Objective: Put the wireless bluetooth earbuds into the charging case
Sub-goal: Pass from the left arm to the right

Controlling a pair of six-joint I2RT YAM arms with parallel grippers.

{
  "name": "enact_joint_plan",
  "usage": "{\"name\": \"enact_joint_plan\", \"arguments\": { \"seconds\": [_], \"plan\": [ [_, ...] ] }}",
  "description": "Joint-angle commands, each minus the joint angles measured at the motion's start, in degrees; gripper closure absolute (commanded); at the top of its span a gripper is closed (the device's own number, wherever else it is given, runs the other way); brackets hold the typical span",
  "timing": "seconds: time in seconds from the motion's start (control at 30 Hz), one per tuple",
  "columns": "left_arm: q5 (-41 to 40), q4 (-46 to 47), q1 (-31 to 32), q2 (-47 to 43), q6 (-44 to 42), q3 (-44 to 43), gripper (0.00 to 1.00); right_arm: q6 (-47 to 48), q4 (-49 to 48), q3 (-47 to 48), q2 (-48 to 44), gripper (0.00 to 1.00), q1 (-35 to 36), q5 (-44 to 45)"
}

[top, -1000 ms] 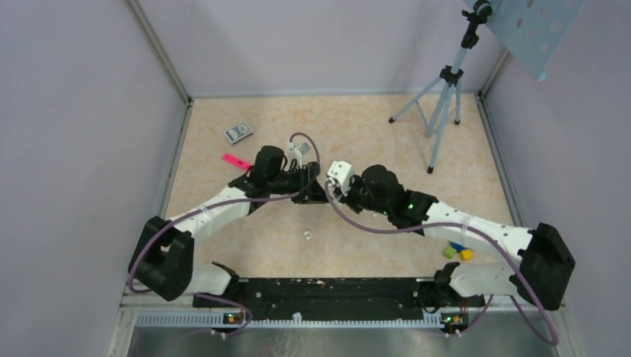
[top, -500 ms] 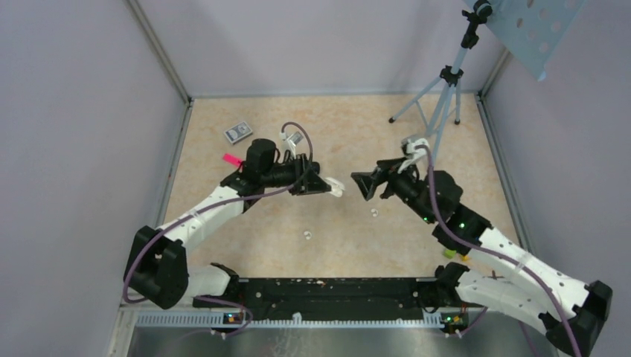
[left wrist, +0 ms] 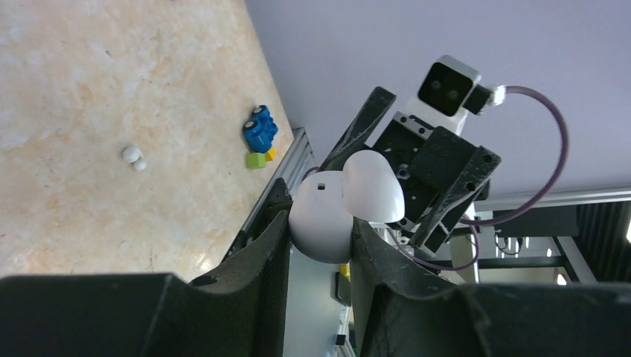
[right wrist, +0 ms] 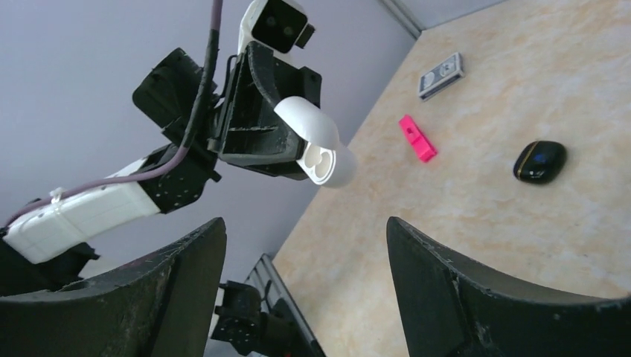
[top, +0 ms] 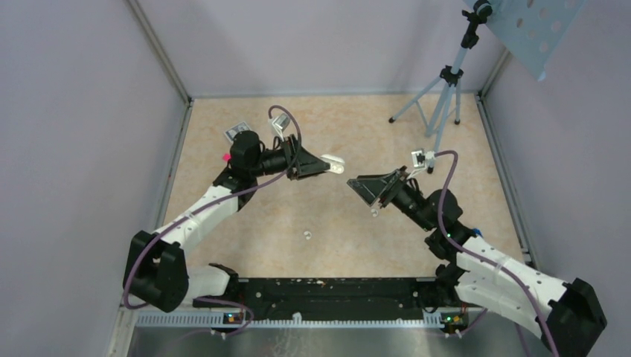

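My left gripper [top: 321,165] is shut on the charging case [top: 335,165], a white pill-shaped shell held above the table. Its lid [right wrist: 305,119] stands open, and the right wrist view shows two empty wells in the case [right wrist: 327,162]. In the left wrist view the case [left wrist: 321,227] sits clamped between both fingers. My right gripper [top: 362,192] hangs open and empty, a short gap to the right of the case. One earbud [top: 374,213] lies on the table just under the right gripper. Another earbud [top: 306,236] lies nearer the front.
A grey patterned card box [top: 238,132] and a pink piece [top: 225,157] lie at the back left. A black oval item [right wrist: 539,161] rests on the table. A tripod [top: 439,111] stands at the back right. Blue, green and yellow blocks [left wrist: 258,141] lie near the right arm's base.
My right gripper has opened and drawn back to the right, away from the case. An earbud now lies on the table beneath it. My left gripper has carried the case up and back.
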State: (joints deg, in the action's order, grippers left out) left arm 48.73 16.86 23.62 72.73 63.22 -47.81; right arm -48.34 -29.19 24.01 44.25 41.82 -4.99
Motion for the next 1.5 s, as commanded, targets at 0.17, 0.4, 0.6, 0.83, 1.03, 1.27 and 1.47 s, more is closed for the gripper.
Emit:
{"name": "enact_joint_plan", "arguments": {
  "seconds": [0.17, 0.4, 0.6, 0.83, 1.03, 1.27, 1.47],
  "plan": [
    [2.8, 10.7, -0.8, -1.9, 8.0, -0.2, 1.00, -7.6, -25.1, -1.5, 9.1, 0.28, -0.2, -7.0],
    [3.2, 11.7, -0.9, -2.1, 8.9, 0.7, 1.00, -8.5, -32.2, -0.7, 15.0, 0.28, -0.3, -7.0],
    [3.9, 12.3, -1.2, -2.2, 8.9, 0.9, 1.00, -9.4, -35.0, 1.1, 19.0, 0.31, -0.3, -8.4],
    [3.8, 12.4, -1.4, -2.9, 9.1, 2.4, 1.00, -10.0, -37.9, 2.4, 22.0, 0.37, -0.2, -7.7],
    [4.3, 12.7, -1.7, -2.7, 9.1, 2.3, 1.00, -10.5, -38.7, 3.5, 23.7, 0.42, -0.2, -8.0],
    [4.3, 13.3, -1.7, -2.9, 9.4, 2.6, 1.00, -12.0, -40.6, 3.8, 25.3, 0.52, -0.3, -8.1],
    [4.4, 13.6, -1.7, -3.1, 9.4, 2.7, 1.00, -13.4, -42.1, 3.7, 26.5, 0.52, -0.3, -7.2]
  ]
}}
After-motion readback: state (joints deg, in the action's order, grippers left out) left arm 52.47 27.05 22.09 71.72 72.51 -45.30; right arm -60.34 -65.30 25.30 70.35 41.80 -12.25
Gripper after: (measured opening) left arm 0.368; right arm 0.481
